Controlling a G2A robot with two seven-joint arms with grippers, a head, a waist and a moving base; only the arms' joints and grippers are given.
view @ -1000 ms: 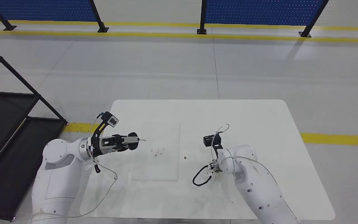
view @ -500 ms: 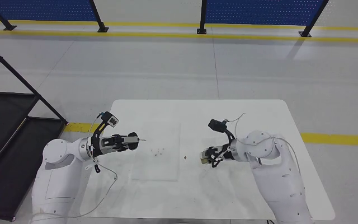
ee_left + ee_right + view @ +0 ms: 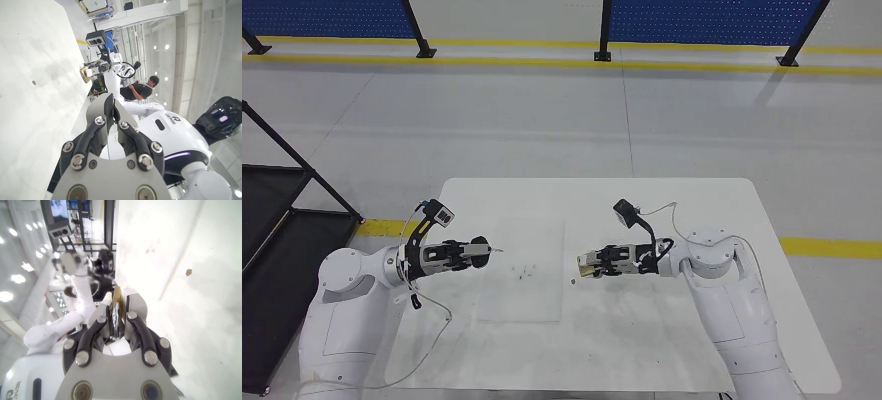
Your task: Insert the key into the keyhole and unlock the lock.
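Up close, right fingers [image 3: 135, 302] clamp the brass lock [image 3: 117, 294]; overhead, left fingers [image 3: 478, 248] pinch a thin key [image 3: 496, 250].

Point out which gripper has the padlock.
The right gripper: the brass padlock is clamped between its fingers. The left gripper is pinched shut with no padlock in it.

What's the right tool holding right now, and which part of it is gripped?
The brass padlock, pinched across the flat sides of its body by the right tool; its chrome shackle points back toward the wrist.
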